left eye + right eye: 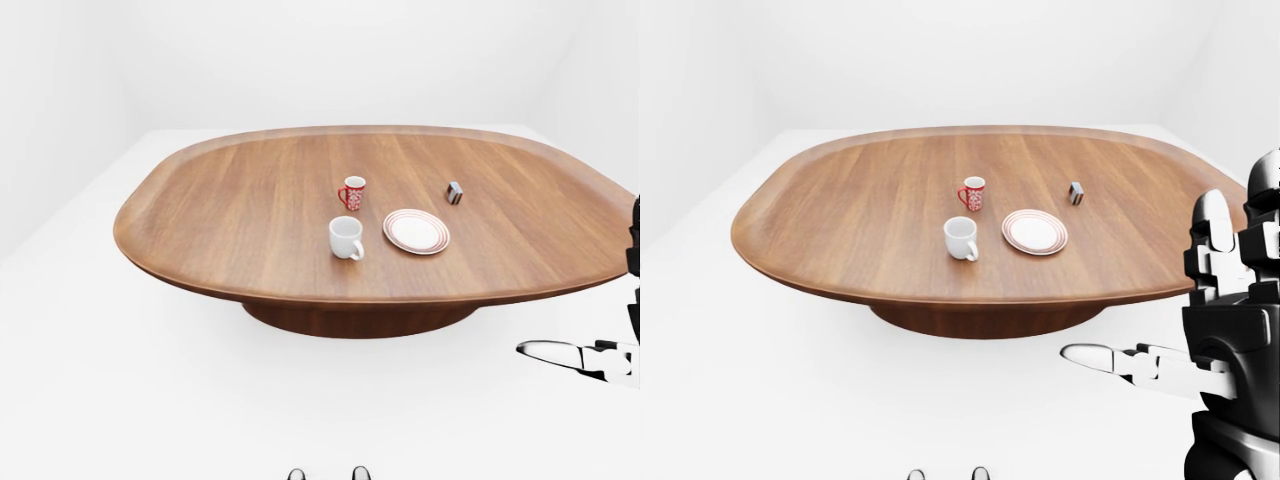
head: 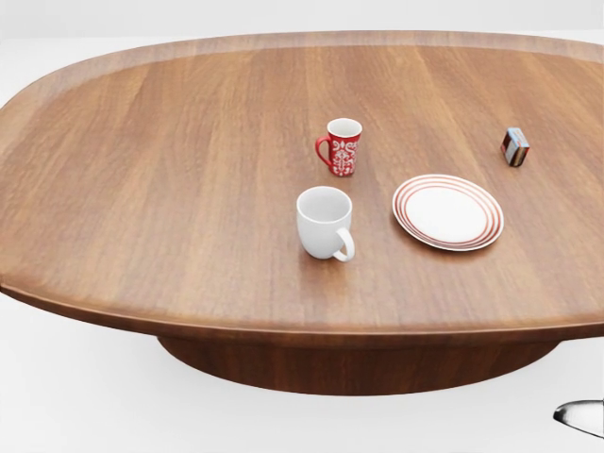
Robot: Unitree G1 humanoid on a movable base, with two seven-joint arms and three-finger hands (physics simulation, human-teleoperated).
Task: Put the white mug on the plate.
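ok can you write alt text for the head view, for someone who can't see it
A white mug stands upright on an oval wooden table, its handle toward the view's bottom right, with a red-ringed white plate apart to its right. A red patterned mug stands above them, a small box sits near the right edge, and no hand touches anything.

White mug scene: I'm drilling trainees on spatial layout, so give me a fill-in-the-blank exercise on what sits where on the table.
1. In the head view, the white mug stands to the ____ of the plate.
2. The mug above the white mug in the head view, the patterned mug, is white and ____.
3. The plate holds ____ at this moment.
4. The right hand hangs below the table edge with its fingers ____.

Missing words: left; red; nothing; open
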